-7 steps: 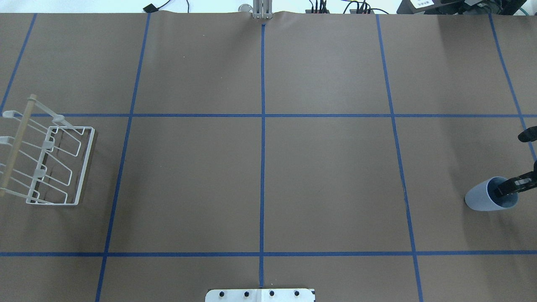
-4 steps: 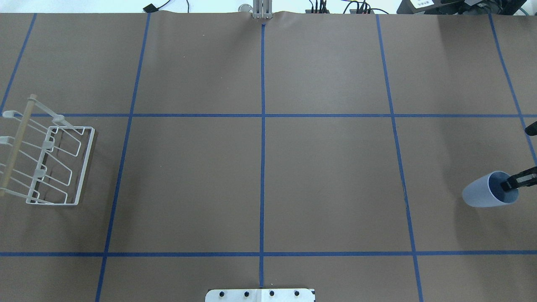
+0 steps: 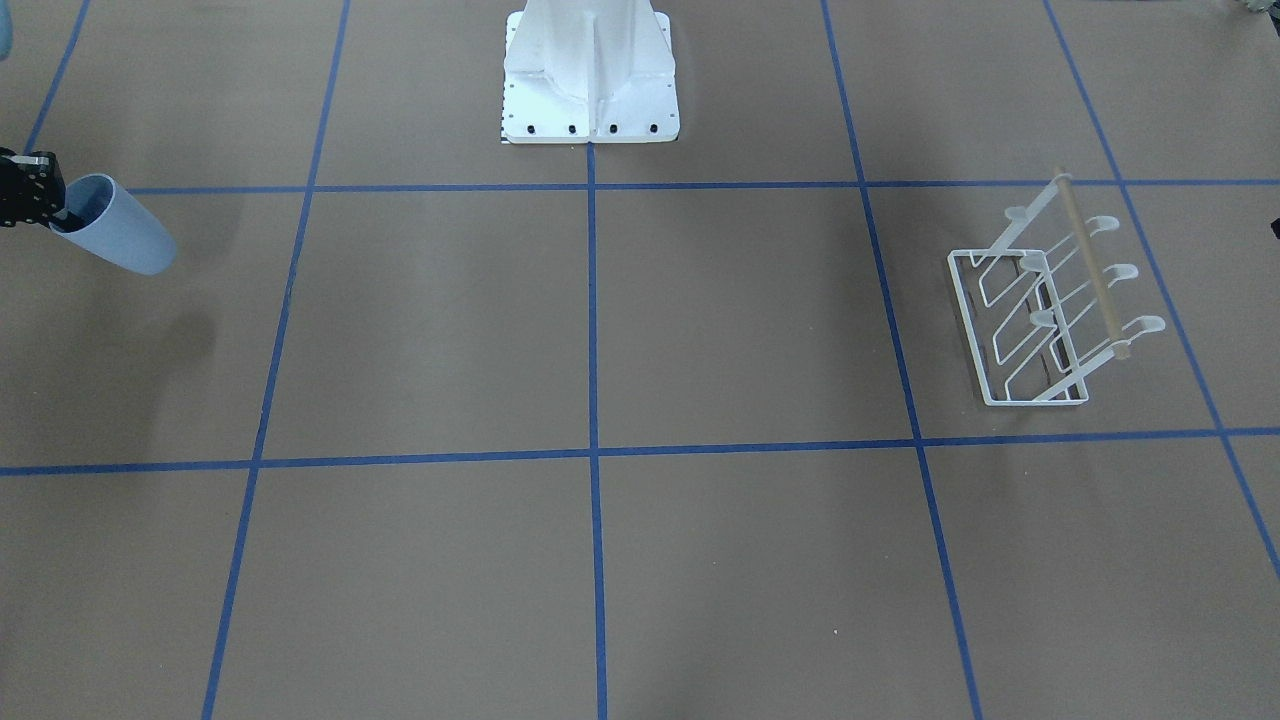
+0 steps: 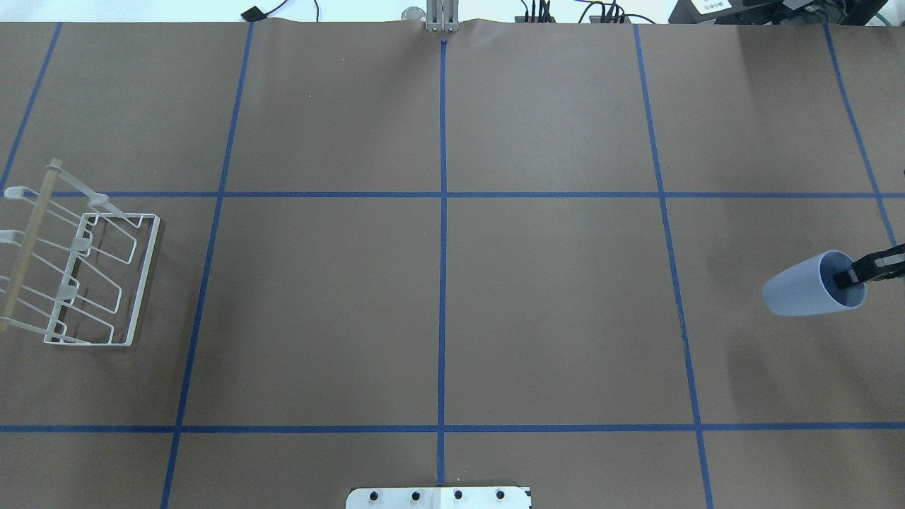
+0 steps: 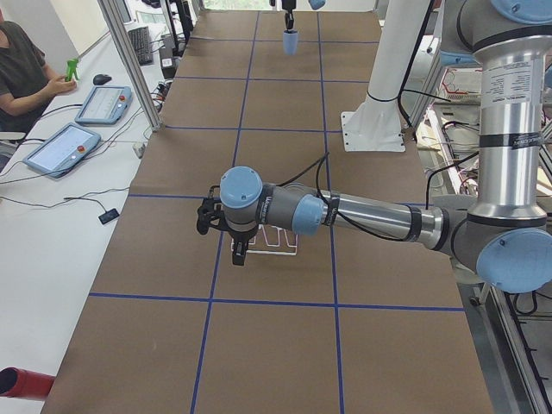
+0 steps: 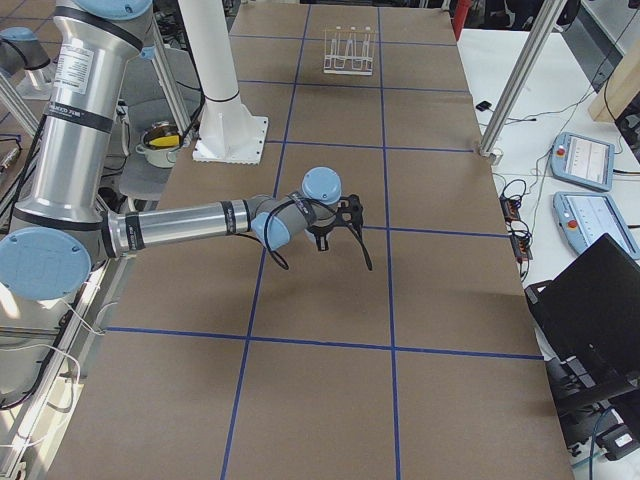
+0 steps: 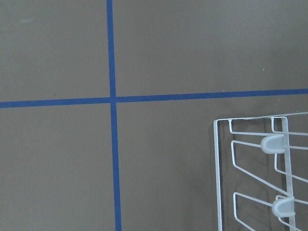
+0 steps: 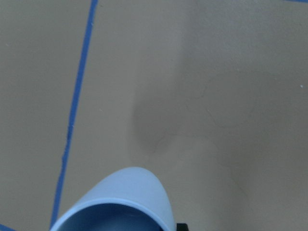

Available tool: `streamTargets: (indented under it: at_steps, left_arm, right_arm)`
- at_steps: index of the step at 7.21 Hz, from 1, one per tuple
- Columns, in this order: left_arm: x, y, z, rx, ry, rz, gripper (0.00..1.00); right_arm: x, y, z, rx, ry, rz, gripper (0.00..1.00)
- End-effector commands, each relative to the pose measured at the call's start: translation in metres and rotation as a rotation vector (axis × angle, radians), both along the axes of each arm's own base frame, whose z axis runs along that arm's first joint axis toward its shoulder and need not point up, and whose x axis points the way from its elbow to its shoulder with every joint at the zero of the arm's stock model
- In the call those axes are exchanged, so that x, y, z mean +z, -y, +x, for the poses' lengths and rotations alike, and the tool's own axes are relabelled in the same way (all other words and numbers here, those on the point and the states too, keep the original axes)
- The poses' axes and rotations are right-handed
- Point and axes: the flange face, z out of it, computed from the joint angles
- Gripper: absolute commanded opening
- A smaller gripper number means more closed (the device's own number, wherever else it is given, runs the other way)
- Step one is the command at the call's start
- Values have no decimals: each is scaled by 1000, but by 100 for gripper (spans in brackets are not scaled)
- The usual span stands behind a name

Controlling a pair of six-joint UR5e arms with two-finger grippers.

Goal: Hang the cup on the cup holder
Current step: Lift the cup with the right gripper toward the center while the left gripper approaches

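The pale blue cup hangs tilted in the air at the table's right edge, its rim toward my right gripper. That gripper is shut on the cup's rim, with one finger inside. The cup also shows at the left of the front view, its shadow on the paper below, and its rim shows in the right wrist view. The white wire cup holder stands empty at the far left. My left gripper hovers over the cup holder; I cannot tell if it is open.
The white robot base stands at the middle of the robot's edge. Blue tape lines cross the brown paper. Tablets and a seated operator are beside the table. A laptop is off its right end.
My right gripper has raised the cup off the table and carried it farther from the robot's edge. The cup now tilts more. The cup holder has not moved.
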Motion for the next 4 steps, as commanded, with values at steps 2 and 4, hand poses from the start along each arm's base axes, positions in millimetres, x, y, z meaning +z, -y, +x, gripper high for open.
streamTargets:
  at_steps: [2, 4]
  left_arm:
    - [-76, 24, 65, -46, -177, -9, 99]
    - [-140, 47, 112, -73, -264, -60, 99]
  right_arm:
    - [-62, 48, -20, 190, 153, -129, 0]
    - [-116, 69, -33, 292, 289, -264, 0]
